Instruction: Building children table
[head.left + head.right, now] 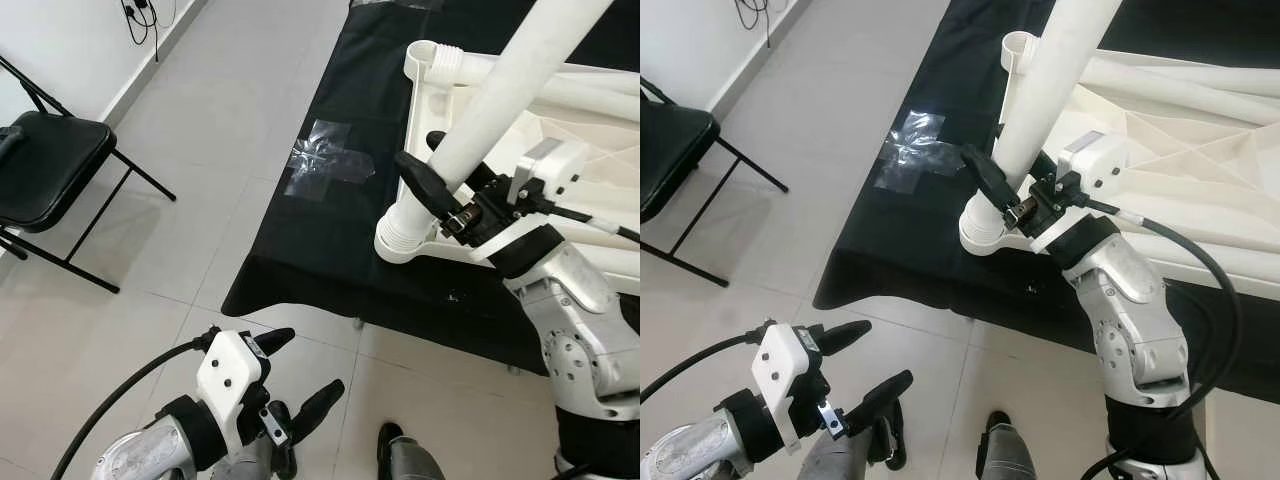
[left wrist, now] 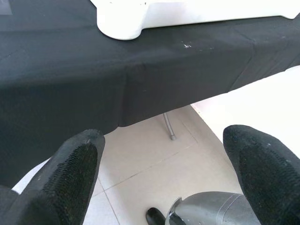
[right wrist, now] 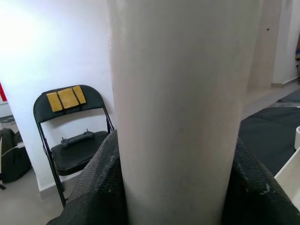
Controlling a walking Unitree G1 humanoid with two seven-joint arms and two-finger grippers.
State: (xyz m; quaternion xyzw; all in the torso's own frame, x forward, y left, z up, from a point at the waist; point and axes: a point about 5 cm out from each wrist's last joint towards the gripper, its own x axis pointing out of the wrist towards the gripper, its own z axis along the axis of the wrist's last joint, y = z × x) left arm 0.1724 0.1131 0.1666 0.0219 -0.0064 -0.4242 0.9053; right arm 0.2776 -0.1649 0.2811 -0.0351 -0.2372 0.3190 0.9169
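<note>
Left eye view: the right gripper point(image 1: 443, 190) is clamped around a white plastic table leg point(image 1: 500, 95), its two black fingers pressed to either side of the tube. The leg stands tilted, its ribbed lower end seated in the corner socket point(image 1: 400, 240) of the white children's tabletop point(image 1: 560, 95), which lies upside down on a black cloth point(image 1: 330, 250) spread over a platform. A second, open socket point(image 1: 432, 55) sits at the tabletop's far corner. A patch of clear tape point(image 1: 325, 165) is stuck on the cloth, close beside the tabletop.

In the right wrist view the leg point(image 3: 178, 108) runs straight between the textured finger pads point(image 3: 98, 187), touching both.

The left gripper point(image 1: 295, 375) hovers high over the tiled floor point(image 1: 180, 200), just short of the cloth's near edge, its fingers spread apart and holding nothing. The left wrist view looks between those fingers point(image 2: 70, 173) at the overhanging cloth point(image 2: 93, 70) and the leg's socket end point(image 2: 119, 23) above it.

A black folding chair point(image 1: 45, 165) stands by the white wall point(image 1: 60, 45), well away from the platform.
</note>
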